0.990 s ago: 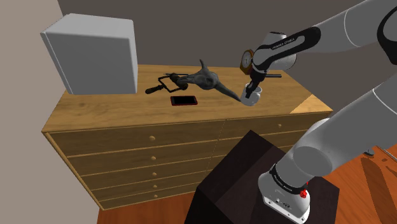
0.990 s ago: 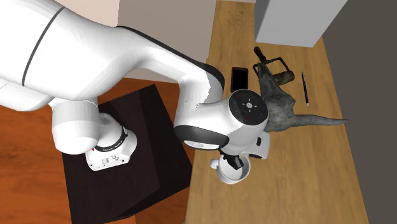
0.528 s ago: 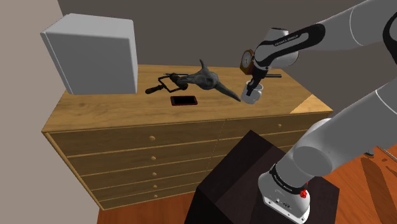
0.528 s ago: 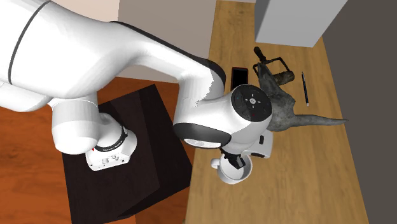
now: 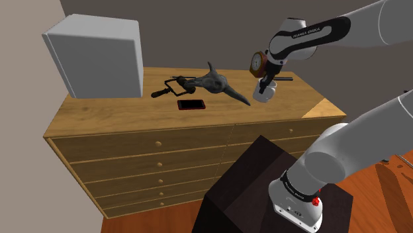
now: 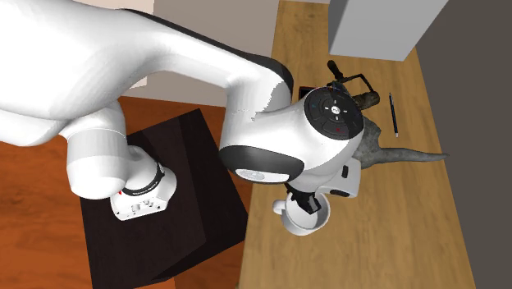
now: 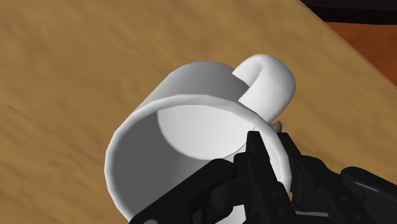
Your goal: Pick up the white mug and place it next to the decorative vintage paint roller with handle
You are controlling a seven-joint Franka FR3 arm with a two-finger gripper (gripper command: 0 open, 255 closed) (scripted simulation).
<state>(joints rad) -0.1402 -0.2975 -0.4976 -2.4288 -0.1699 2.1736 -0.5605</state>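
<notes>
your fingers [image 7: 257, 167] clamp the white mug [image 5: 263, 94] by its rim; it has risen higher off the dresser [image 5: 132, 116]. pick done: carry it to the paint roller [image 5: 173, 86], 9 o'clock in the shoulder view.

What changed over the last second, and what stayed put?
The gripper, shut on the rim of the white mug, carried it higher above the dresser top. Nothing was let go. The paint roller, dark phone, horned skull and white box stayed in place.
</notes>
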